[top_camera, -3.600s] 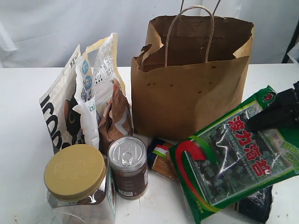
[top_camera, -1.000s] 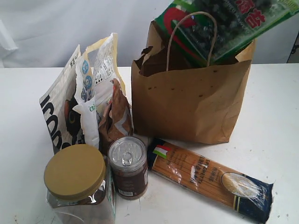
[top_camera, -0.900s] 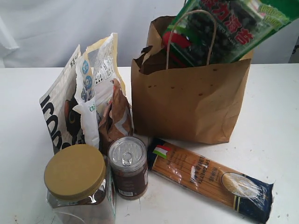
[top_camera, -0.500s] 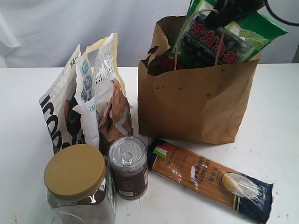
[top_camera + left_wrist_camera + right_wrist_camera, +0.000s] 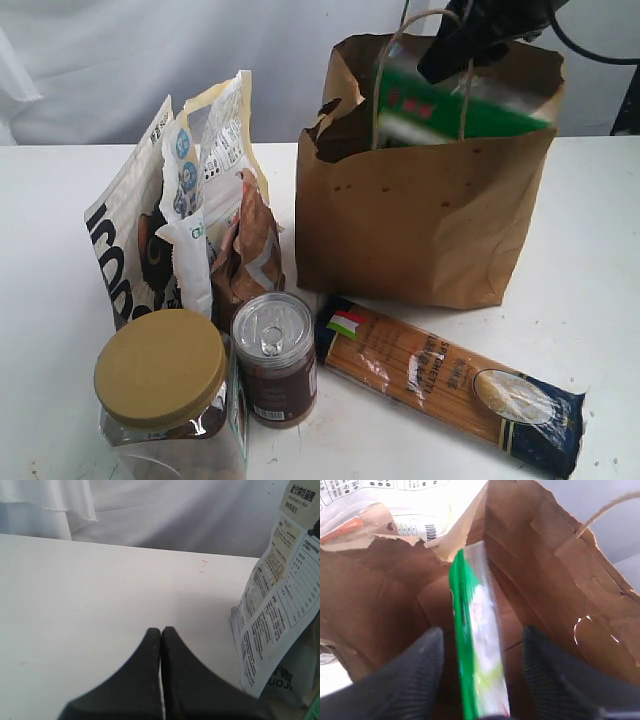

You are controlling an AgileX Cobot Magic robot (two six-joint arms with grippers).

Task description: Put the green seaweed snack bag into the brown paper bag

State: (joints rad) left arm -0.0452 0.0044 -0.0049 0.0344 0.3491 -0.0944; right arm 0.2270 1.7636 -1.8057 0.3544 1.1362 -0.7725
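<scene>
The green seaweed snack bag [image 5: 440,105] stands on edge inside the brown paper bag [image 5: 420,220], with only its upper green part showing above the rim. My right gripper [image 5: 450,55] hangs over the paper bag's mouth. In the right wrist view my right gripper [image 5: 482,630] is open, and the blurred snack bag [image 5: 477,645] sits between its fingers with a gap on each side, inside the paper bag [image 5: 535,555]. My left gripper [image 5: 161,630] is shut on nothing above the white table and does not show in the exterior view.
A dark-blue spaghetti packet [image 5: 450,385] lies in front of the paper bag. To the left are a can [image 5: 273,355], a gold-lidded jar [image 5: 165,395], a crumpled brown foil pouch [image 5: 250,250] and upright white packets [image 5: 140,240]. A printed white packet [image 5: 280,605] stands near my left gripper.
My right gripper lifted the snack bag from the table, carried it over the paper bag, lowered it in and opened. The snack bag has sunk deeper into the bag.
</scene>
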